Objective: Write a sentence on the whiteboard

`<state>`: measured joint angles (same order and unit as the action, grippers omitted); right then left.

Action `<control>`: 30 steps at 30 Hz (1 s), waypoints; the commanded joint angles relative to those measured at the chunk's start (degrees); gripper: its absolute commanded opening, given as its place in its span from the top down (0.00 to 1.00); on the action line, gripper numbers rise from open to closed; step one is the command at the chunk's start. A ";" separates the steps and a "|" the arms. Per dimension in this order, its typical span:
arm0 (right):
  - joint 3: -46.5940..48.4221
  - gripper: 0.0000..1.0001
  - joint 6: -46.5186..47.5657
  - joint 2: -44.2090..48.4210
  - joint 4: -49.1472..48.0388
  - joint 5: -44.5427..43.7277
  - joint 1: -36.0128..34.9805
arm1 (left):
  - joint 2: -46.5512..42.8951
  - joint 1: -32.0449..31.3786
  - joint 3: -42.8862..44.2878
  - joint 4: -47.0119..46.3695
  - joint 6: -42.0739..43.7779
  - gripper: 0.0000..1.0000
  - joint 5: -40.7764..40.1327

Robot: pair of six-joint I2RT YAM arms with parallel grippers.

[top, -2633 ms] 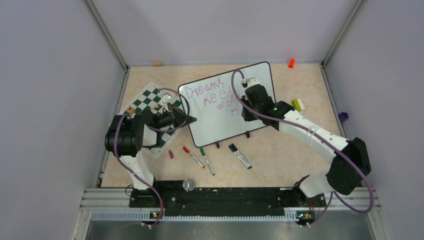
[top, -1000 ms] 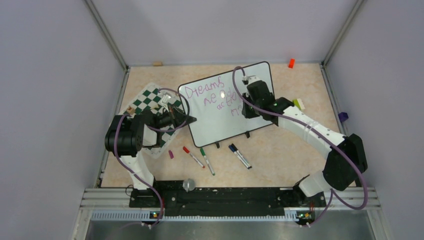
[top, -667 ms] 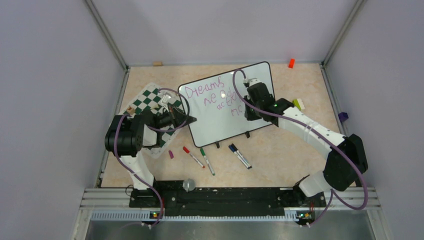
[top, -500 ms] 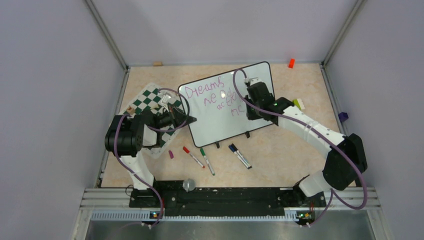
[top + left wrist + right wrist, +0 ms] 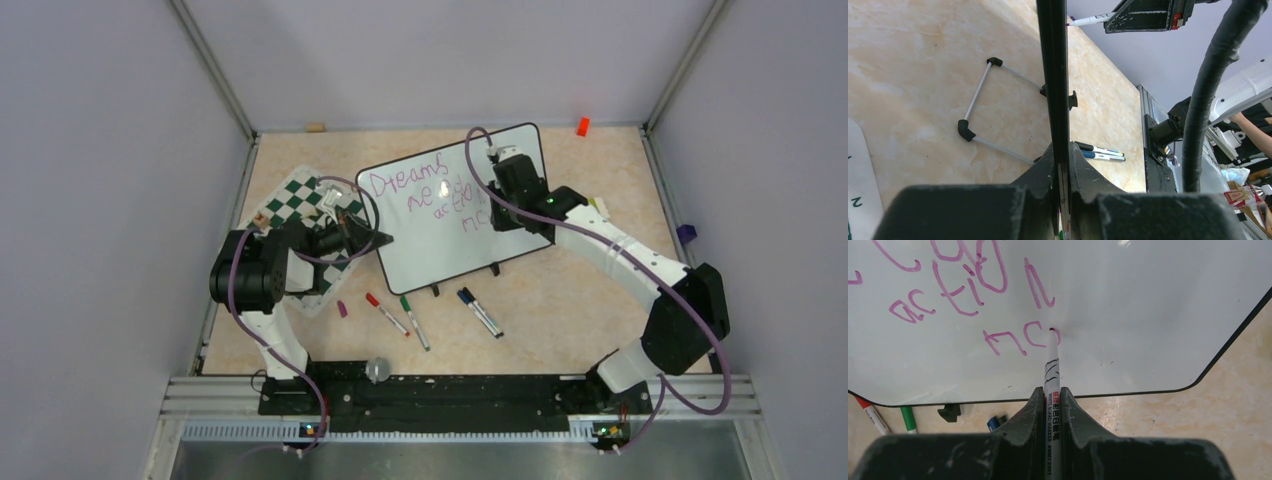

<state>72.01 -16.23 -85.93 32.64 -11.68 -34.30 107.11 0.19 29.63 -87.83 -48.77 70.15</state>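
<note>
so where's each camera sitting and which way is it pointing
Top external: above and behind, looking down at the table; the left arm and right arm show.
Left wrist: behind the left gripper, clamped on the whiteboard edge, facing along the board.
Right wrist: behind the right gripper and its marker, facing the sentence.
Both wrist views share the whiteboard and that marker.

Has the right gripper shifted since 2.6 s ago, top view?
Yes. Against the whiteboard, which stayed put, the right gripper has moved slightly up the picture, toward the board's far edge, shut on the marker.
</note>
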 commanded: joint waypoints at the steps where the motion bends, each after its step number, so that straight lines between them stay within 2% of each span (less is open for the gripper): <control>1: 1.92 1.00 -0.55 -0.25 -6.13 2.83 0.74 | 0.25 -0.58 -0.02 -4.98 4.48 1.00 5.43; 10: 0.23 1.00 -1.16 1.51 -8.84 5.17 0.74 | 0.22 -0.54 0.07 -4.98 4.48 1.00 5.44; 21: -0.56 1.00 -1.29 7.61 -5.75 1.72 0.95 | 0.35 -0.54 0.14 -4.98 4.36 1.00 5.50; 30: -3.97 1.00 -2.15 9.16 -4.83 1.51 4.51 | 0.35 -0.54 0.22 -4.98 4.21 1.00 5.43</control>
<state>69.32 -17.65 -78.87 28.47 -9.43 -31.59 107.11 0.19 29.63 -87.83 -48.71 70.17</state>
